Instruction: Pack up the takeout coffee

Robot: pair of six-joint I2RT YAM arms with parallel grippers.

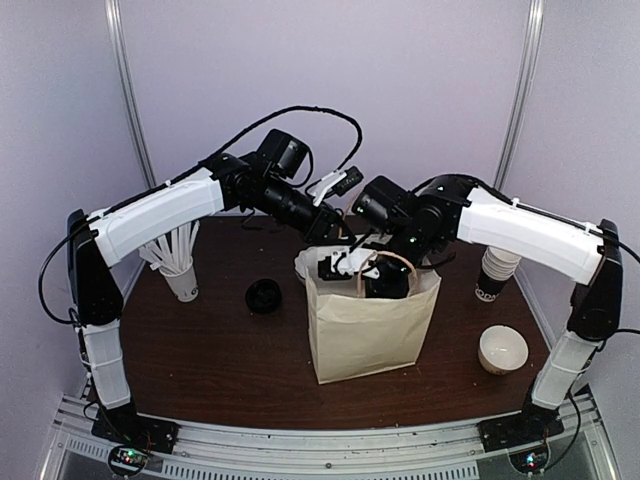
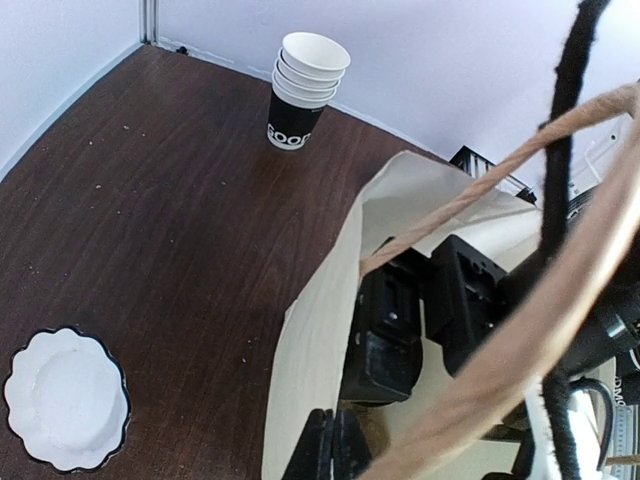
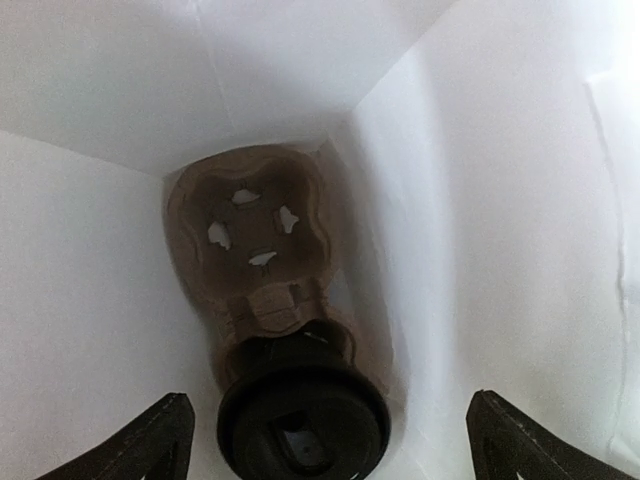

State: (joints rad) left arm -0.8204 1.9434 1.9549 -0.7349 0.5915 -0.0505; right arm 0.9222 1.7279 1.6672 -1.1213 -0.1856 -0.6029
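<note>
Coffee [image 3: 300,405] sits in bag [image 3: 500,200] under wide-open right gripper [image 3: 335,438]; left gripper [image 2: 330,448] closed

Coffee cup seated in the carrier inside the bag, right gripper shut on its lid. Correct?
No. The right gripper is open, clear of the coffee cup, per the right wrist view. The cup is seated in the carrier in the bag.
</note>
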